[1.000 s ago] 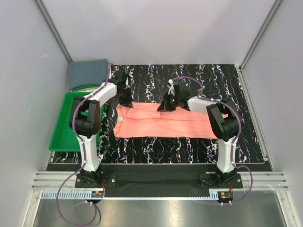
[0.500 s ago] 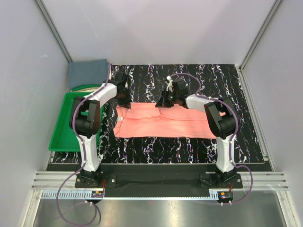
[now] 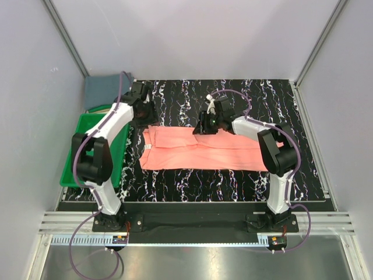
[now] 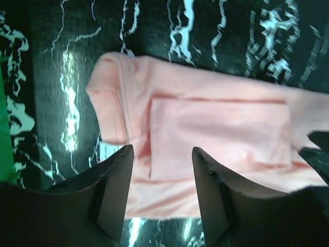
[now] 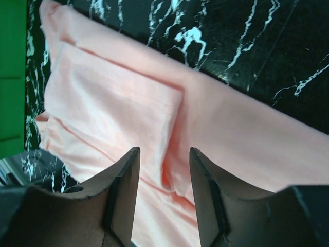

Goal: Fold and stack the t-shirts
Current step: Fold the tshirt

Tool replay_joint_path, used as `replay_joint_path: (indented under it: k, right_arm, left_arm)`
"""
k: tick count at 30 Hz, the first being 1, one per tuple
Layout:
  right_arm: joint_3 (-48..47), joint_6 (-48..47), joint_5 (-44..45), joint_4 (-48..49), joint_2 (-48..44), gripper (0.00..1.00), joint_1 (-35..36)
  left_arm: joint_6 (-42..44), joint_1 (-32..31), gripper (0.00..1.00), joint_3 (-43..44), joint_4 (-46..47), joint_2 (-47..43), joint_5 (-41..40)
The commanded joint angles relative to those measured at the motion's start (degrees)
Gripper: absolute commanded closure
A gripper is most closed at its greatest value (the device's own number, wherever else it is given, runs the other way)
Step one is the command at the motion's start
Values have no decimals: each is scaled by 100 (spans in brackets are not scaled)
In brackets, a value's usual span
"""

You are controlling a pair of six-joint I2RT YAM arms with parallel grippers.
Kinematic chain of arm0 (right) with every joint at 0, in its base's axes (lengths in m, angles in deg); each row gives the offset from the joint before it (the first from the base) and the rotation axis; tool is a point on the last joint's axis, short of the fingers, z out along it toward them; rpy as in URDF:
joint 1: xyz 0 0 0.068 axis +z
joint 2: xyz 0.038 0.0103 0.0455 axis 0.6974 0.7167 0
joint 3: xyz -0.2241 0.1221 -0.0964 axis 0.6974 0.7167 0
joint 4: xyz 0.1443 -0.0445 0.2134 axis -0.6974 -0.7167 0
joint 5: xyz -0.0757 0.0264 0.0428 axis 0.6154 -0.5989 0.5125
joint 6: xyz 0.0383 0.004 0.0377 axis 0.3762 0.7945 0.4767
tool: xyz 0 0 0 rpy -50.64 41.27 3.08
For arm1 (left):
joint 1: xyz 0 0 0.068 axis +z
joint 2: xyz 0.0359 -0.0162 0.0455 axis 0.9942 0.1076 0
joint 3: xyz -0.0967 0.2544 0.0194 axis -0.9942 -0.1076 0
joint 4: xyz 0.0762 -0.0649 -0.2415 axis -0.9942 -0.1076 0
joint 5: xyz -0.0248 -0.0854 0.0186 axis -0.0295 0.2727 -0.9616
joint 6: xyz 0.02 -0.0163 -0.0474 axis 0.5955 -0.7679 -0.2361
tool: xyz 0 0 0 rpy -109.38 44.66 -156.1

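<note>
— Across the middle of the surface (image 3: pixel 233 181): salmon-pink t-shirt (image 3: pixel 204 153), laid out as a long band, sleeve flap (image 4: pixel 216 134) turned in on top. Blue-grey t-shirt (image 3: pixel 105 90) lies at the far left corner, beyond the green tray (image 3: pixel 73 169).
— End effectors?
— Left end effector (image 4: pixel 162 150) over the collar end, jaws half open, holding nothing. Right end effector (image 5: pixel 164 150) over the flap's edge, likewise part open and empty.
— Risks?
— Likely: a pinch taking only the top layer, so the flap peels back. Uneven lift by the two arms would skew the band. Collar end lies near the tray; a drag leftward might snag its rim.
</note>
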Motion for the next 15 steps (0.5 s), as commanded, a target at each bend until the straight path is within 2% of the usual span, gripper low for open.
replay_joint_path:
  k: [1,3,5,12,15]
  right_arm:
    - [96,-511,-456,-54,-455,48,45]
    - [61,-600,-589,-142,-359,47,45]
    - [-1,-671,-800,-220,-253,47,45]
    - [-186,-671,-932,-327,160,47,45]
    - [-81,-601,-933,-335,178,49,45]
  left_arm:
    - [160,40,46,-361,20,-573,571]
    - [230,40,46,-659,177,-583,1131]
    - [222,48,48,-766,239,-434,1310]
    - [143,40,51,-977,450,-47,1267]
    - [99,31,56,-1030,468,129,1119]
